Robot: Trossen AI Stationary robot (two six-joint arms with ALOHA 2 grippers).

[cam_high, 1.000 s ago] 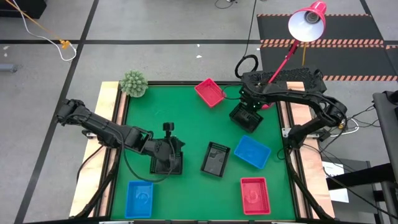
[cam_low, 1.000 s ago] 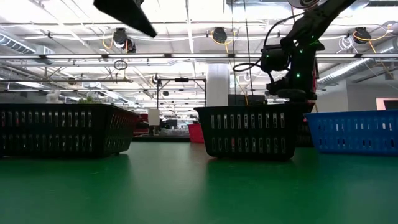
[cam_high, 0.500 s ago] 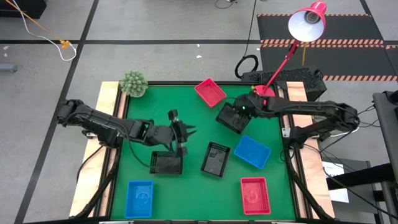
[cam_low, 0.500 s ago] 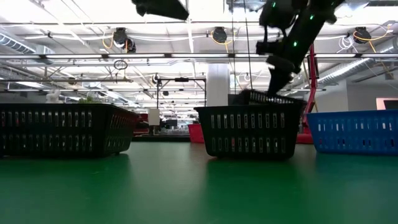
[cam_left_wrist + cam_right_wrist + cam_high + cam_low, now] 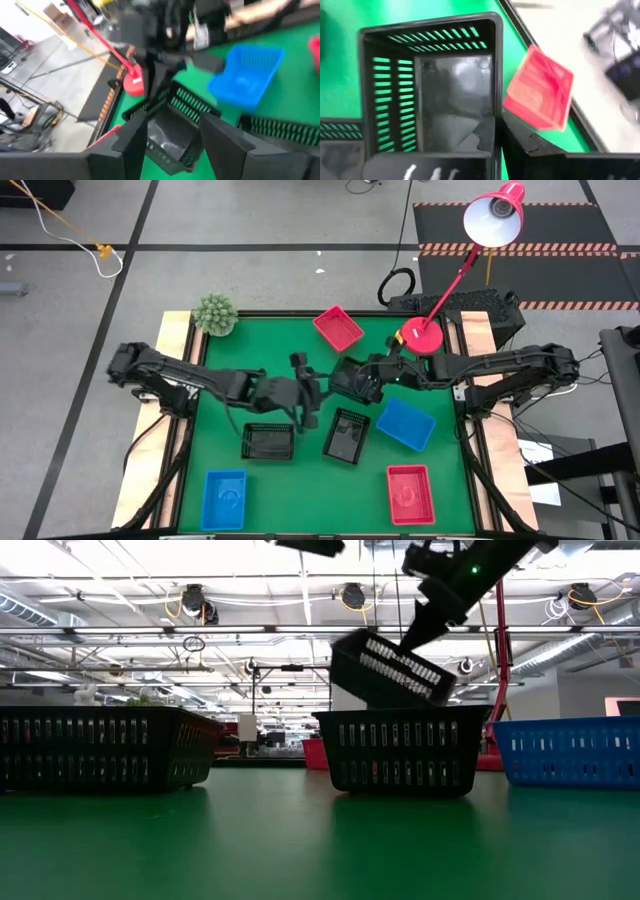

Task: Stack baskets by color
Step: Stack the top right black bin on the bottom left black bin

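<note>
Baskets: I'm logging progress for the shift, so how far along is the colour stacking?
No finished stack shows yet. The right gripper is carrying a black basket, tilted in the air above a second black basket; a third sits nearby. The left gripper is open and empty. Two blue baskets and two red baskets lie apart, unstacked.
</note>
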